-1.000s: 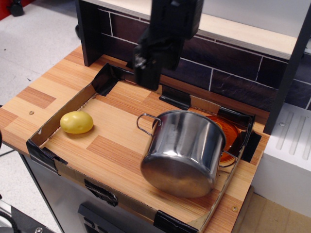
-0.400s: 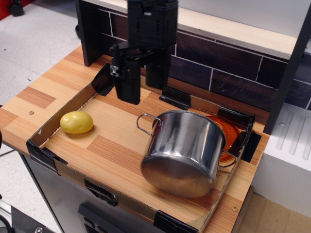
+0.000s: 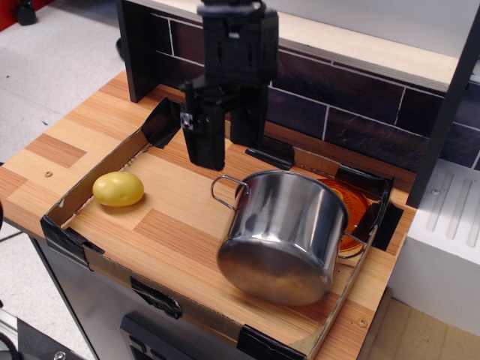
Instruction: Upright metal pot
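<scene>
The metal pot (image 3: 289, 234) lies tipped over on the wooden table (image 3: 67, 131), its closed base turned toward the camera and downward, its mouth facing away toward the back right corner of the low cardboard border (image 3: 105, 161) that fences the work area. The pot occupies the right half of that area. One thin wire handle (image 3: 227, 191) stands out from its upper left side, near the rim; the second handle is not clearly seen. Behind the pot's mouth, an orange lid (image 3: 352, 206) rests against the back right corner, partly hidden by the pot; whether the two touch cannot be determined. A yellow ball (image 3: 118, 188) sits on the left side of the enclosed area, well apart from the pot. The gripper (image 3: 226, 142) hangs above the table at the rear of the enclosure, to the upper left of the pot and just beyond the wire handle. Its two dark fingers (image 3: 204, 139) point downward with a clear gap between them, and nothing is held. The fingers are not in contact with the pot or the handle. Behind the arm runs a dark tiled wall (image 3: 352, 105) topped by a pale shelf (image 3: 375, 52). Black tape (image 3: 161, 124) patches the border at its corners.
</scene>
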You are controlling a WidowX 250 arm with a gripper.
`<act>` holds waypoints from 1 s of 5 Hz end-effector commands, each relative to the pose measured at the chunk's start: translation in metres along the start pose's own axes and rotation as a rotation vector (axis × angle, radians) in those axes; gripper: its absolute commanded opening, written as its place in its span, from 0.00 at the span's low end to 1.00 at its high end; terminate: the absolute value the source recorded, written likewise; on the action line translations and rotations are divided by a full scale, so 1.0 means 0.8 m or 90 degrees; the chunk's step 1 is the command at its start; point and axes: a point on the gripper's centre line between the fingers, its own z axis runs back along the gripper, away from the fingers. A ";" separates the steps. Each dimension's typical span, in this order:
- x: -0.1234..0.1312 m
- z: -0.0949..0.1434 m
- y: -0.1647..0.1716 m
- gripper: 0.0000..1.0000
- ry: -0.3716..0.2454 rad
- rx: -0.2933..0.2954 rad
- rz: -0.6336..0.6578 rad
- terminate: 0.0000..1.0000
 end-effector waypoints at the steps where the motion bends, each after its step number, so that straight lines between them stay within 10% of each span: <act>1: 0.011 -0.005 0.007 1.00 -0.009 -0.007 -0.016 0.00; 4: 0.029 -0.030 -0.017 1.00 0.008 -0.013 -0.065 0.00; 5: 0.026 -0.029 -0.021 0.00 0.007 -0.015 -0.078 0.00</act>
